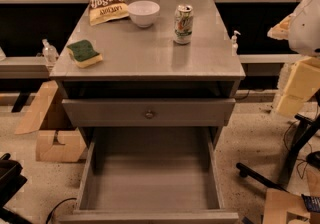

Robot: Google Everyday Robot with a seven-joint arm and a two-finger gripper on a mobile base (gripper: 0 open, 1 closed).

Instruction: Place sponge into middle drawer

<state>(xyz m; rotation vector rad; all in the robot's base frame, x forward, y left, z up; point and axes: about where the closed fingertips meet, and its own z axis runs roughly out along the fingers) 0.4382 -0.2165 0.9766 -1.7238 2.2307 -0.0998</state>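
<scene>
The sponge (84, 53), pale yellow with its dark green face up, lies on the left front part of the grey cabinet top (150, 55). Below, the middle drawer (150, 183) is pulled far out toward me, and its plain grey floor holds nothing. The gripper is in view below a white rounded part of my arm (306, 20) at the right edge, level with the cabinet top and well apart from the sponge.
A tan snack bag (106, 2), a white bowl (144, 13) and a green-and-white can (183, 24) stand on the back of the top. A shallower drawer front with a round knob (149, 114) sits above the open drawer. Cardboard boxes (55, 138) stand at left, a chair base (280, 173) at right.
</scene>
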